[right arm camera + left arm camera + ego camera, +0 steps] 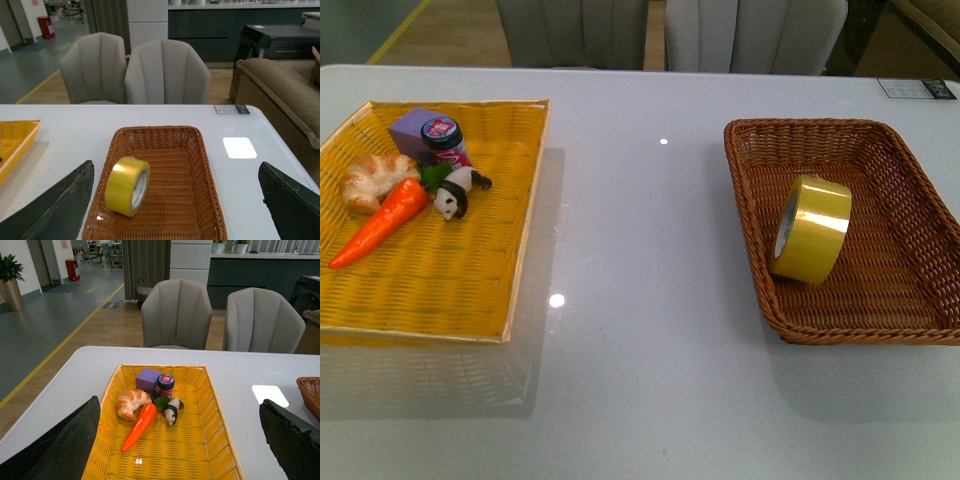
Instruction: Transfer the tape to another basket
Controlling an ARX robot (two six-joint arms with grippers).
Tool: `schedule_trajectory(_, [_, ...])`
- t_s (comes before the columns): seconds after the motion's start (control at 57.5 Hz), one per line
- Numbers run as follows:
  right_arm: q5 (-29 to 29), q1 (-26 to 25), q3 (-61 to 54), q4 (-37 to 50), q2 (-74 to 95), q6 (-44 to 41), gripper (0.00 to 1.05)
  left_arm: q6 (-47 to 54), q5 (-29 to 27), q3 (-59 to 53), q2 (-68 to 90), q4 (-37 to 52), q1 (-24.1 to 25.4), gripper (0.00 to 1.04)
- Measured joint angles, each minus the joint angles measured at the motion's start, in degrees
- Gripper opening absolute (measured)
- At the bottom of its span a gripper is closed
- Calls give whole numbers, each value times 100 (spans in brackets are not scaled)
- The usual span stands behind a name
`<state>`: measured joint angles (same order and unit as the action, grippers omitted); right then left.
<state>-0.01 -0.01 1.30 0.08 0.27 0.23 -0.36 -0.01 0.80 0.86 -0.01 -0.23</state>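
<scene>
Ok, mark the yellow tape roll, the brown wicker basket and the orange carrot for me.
Glossy yellow packing tape roll [812, 230]: front view, on its outer yellow band.
Dark brown woven wicker basket [790, 127]: front view, on its far braided rim.
Orange toy carrot [382, 224]: front view, mid-body, in the yellow woven tray [440, 290].

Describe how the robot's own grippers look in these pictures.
Only the wrist views show them; the front view shows no arm. The left gripper and the right gripper each show as two broad, matte black jaws tapering to wedge-like points at the picture's lower corners. No cables, markings or arm links are visible.
</scene>
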Motion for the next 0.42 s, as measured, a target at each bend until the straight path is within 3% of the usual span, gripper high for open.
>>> schedule_trajectory(0.417, [2, 0, 0, 0, 0, 0, 96, 0, 0, 0, 0, 0, 0, 96])
